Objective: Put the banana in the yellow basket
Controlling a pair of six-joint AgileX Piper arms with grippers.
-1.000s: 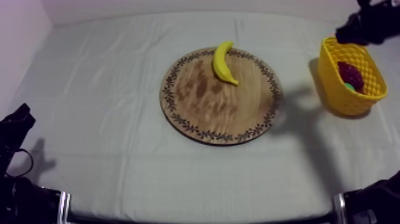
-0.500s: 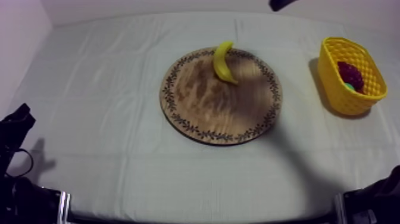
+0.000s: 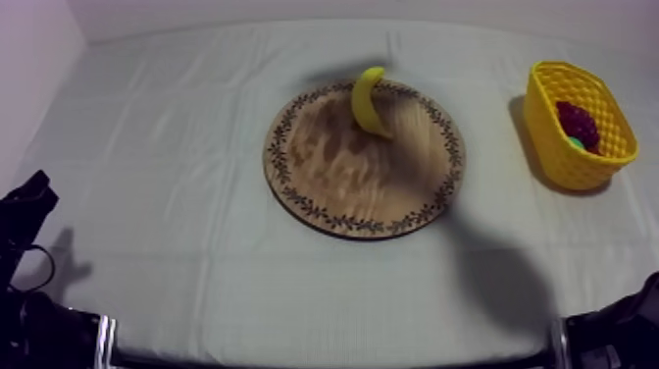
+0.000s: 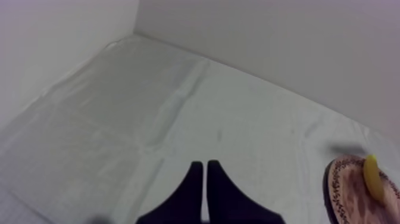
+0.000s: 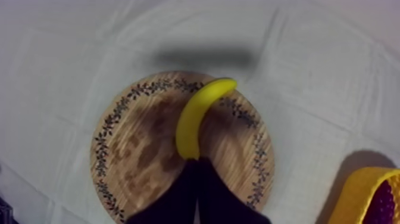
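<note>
I see the curved yellow toy banana [image 3: 368,98] lying on the round wooden board with the patterned rim [image 3: 333,186], at about twelve o'clock on it, its far end reaching the rim. The yellow lattice basket [image 3: 574,162] stands well apart at three o'clock from the board, with a dark purple bunch of grapes [image 3: 578,123] inside. My right gripper [image 5: 196,162] hovers over the board, fingers pressed together on nothing, tips at the banana's near end. My left gripper [image 4: 205,170], likewise closed and empty, sits toward eight o'clock, over the grey-white cloth [image 4: 149,107].
</note>
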